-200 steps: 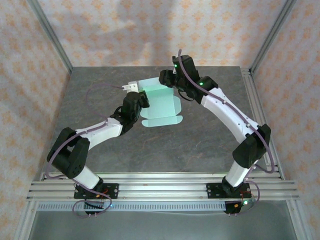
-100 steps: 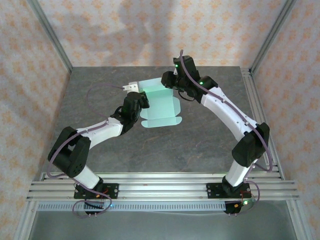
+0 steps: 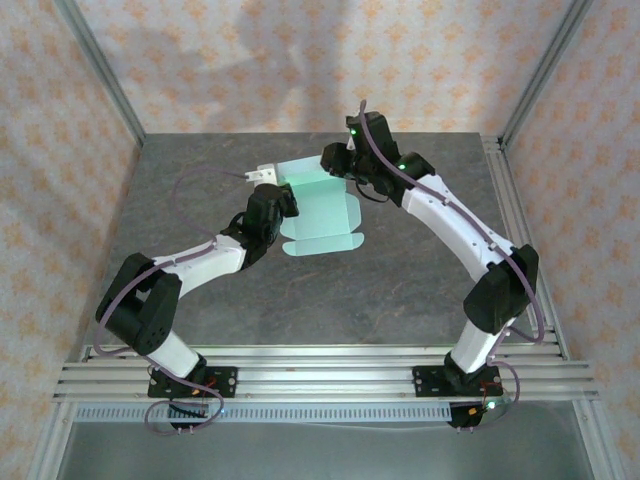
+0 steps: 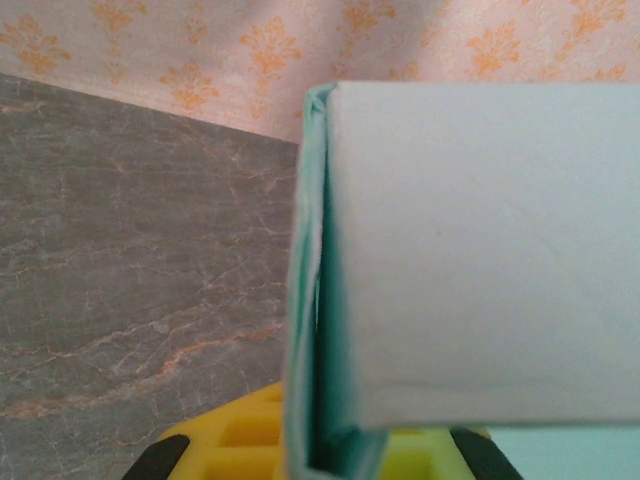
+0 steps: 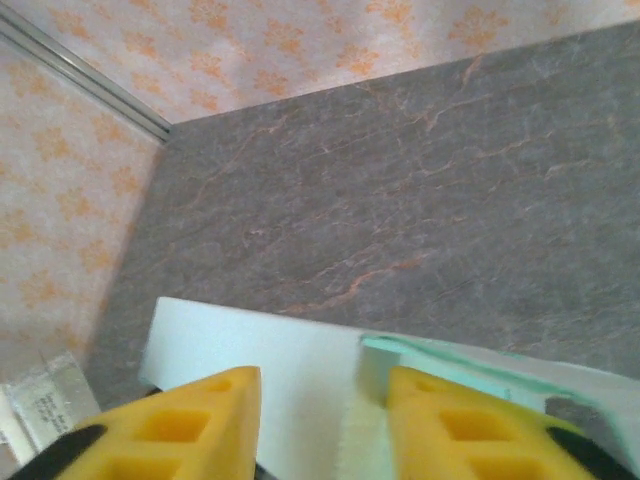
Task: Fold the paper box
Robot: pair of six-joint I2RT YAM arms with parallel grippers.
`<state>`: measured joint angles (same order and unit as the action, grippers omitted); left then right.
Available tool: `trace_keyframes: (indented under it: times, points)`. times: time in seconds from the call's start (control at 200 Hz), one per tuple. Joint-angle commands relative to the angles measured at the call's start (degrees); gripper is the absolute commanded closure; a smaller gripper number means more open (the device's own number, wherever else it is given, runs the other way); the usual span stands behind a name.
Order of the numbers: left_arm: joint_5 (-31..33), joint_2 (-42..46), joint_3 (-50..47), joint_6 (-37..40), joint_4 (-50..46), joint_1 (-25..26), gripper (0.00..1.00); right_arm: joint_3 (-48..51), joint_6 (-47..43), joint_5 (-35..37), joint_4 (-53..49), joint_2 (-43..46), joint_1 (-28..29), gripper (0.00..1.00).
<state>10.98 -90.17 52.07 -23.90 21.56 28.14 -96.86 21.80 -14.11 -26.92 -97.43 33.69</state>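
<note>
The paper box [image 3: 325, 210] is a pale mint sheet lying part-folded at the middle of the grey table [image 3: 420, 270], its tabs spread toward the near side. My left gripper [image 3: 275, 205] sits at its left edge. In the left wrist view that gripper [image 4: 320, 445] is shut on a raised, doubled wall of the paper box [image 4: 480, 250]. My right gripper [image 3: 338, 163] hovers over the sheet's far edge. Its yellow fingers [image 5: 190, 420] stand apart, so the right gripper [image 5: 325, 400] is open above a pale flap [image 5: 250, 340], the right finger beside a folded mint wall [image 5: 470, 360].
The white camera mount on my left wrist is just left of the sheet's far corner, and it [image 5: 40, 395] shows there in the right wrist view. Patterned walls and aluminium posts [image 3: 100, 70] close in the table; rails [image 3: 320, 375] run along the near edge.
My right gripper narrowed briefly, then spread again, and its wrist shifted slightly toward the far edge. The left arm and the sheet have held still.
</note>
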Motion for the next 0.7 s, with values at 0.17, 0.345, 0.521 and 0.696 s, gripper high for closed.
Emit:
trace_keyframes:
  times: [0.17,0.345,0.521,0.696]
  points:
    - [-3.6,-0.6,2.8,-2.9,-5.4,-1.9,1.0,14.6,-6.8,-1.8,15.0,15.5,-1.0,0.47]
    - [-12.2,0.5,3.7,-2.4,-7.4,-3.7,1.0,22.7,-8.5,-2.8,19.9,22.5,-5.9,0.47]
    - [-21.5,1.0,6.0,-3.2,-12.3,-6.3,1.0,24.7,-13.6,-7.4,16.5,23.3,-11.2,0.46]
    - [-28.3,1.9,6.4,-2.7,-13.2,-7.9,1.0,25.2,-13.7,-14.1,15.9,21.5,-14.8,0.46]
